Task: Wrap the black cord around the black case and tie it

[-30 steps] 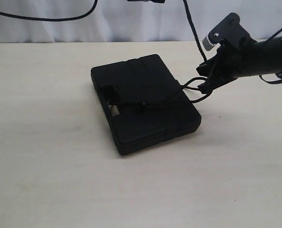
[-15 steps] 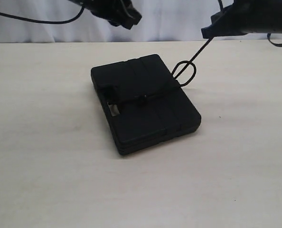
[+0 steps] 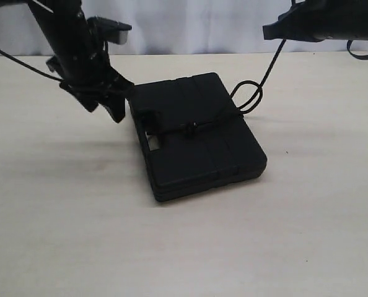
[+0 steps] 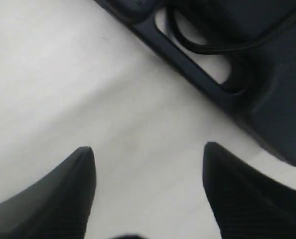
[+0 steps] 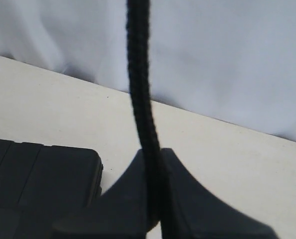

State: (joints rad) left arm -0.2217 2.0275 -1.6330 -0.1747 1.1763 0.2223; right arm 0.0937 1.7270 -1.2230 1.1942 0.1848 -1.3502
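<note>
Here, matte grooved black case (image 3: 196,133), braided black cord (image 5: 138,74) pinched in right gripper (image 5: 152,164), left gripper (image 4: 148,159) spread wide, empty.

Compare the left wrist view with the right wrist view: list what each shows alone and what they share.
Left wrist only: the open left gripper over the table, and the handle cut-out of the case with the cord curving through it. Right wrist only: the right gripper shut on the cord, seen against a white backdrop. Both: the case, cord and table.
</note>
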